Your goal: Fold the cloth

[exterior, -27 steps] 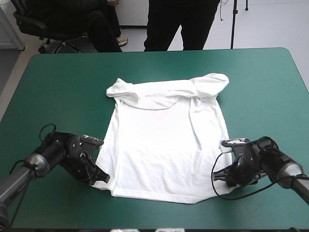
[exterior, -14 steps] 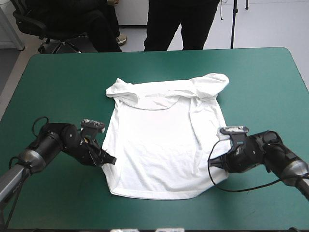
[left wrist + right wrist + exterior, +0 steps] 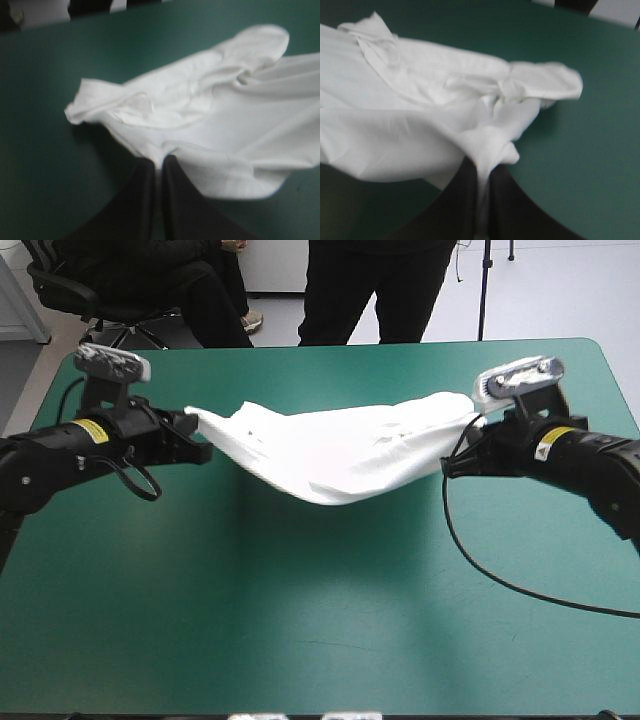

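The white T-shirt is hanging stretched between the robot's two hands over the far half of the teal-green bench, its middle sagging in a broad curve and throwing a shadow onto the cover beneath. The left hand is gripping one corner of the cloth on the left side of the bench, while the right hand is gripping the opposite corner on the right side, the two arms reaching in level with each other and well apart. In the left wrist view, the black fingers are pressing together in a narrow arch with a pinch of white fabric caught at their tips, and a crumpled sleeve and the neck opening are spreading out ahead of them. In the right wrist view, the fingers are likewise all but meeting, a strip of fabric running down between them, with the other sleeve bunching just beyond. Whether the lowest fold is touching the bench is not clear.
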